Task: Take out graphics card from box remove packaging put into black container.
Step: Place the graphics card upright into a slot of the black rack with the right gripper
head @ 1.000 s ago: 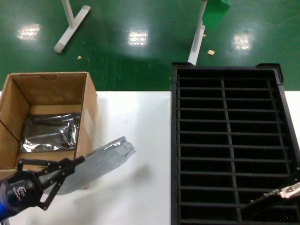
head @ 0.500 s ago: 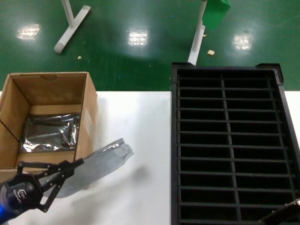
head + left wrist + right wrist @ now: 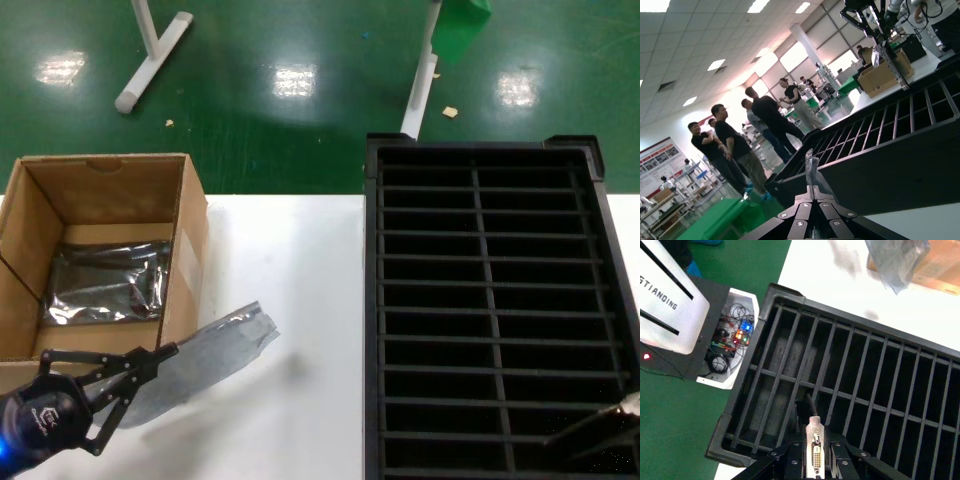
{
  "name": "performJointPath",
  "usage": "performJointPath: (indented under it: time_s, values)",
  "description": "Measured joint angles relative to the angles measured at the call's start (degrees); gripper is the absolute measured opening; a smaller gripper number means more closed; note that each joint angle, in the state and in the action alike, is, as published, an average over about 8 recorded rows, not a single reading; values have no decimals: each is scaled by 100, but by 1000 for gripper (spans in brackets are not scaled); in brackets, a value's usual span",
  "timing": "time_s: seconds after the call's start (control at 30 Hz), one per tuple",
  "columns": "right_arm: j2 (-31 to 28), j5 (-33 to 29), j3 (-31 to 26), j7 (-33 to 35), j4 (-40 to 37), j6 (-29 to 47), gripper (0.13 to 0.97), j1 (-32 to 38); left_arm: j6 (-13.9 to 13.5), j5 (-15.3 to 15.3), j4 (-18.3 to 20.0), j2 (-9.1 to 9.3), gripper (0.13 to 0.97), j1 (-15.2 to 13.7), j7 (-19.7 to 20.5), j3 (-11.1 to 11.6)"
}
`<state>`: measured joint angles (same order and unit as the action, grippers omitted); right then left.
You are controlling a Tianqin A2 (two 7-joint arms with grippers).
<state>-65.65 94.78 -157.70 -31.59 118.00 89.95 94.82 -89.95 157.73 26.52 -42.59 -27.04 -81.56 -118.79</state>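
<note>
Since a second ago: packaging (image 3: 200,360) sunk lower toward desk (image 3: 300,300), left hand (image 3: 150,357) drifted down-left; right hand (image 3: 625,408) back at frame edge.

Black container (image 3: 490,300): slots narrow, card could catch rib if tilted.

Box (image 3: 100,250): another bagged item inside.

Packaging: pinched by left hand, may snag box corner.

Graphics card (image 3: 815,452): clenched in right hand over near slots; board and bracket seen.
</note>
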Motion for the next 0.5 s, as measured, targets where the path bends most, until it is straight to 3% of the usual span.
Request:
performJointPath:
  time_s: [0.5]
  values:
    - [345, -455, -3, -674, 0, 0, 201, -110, 0, 0, -295, 80, 142, -135, -37, -148]
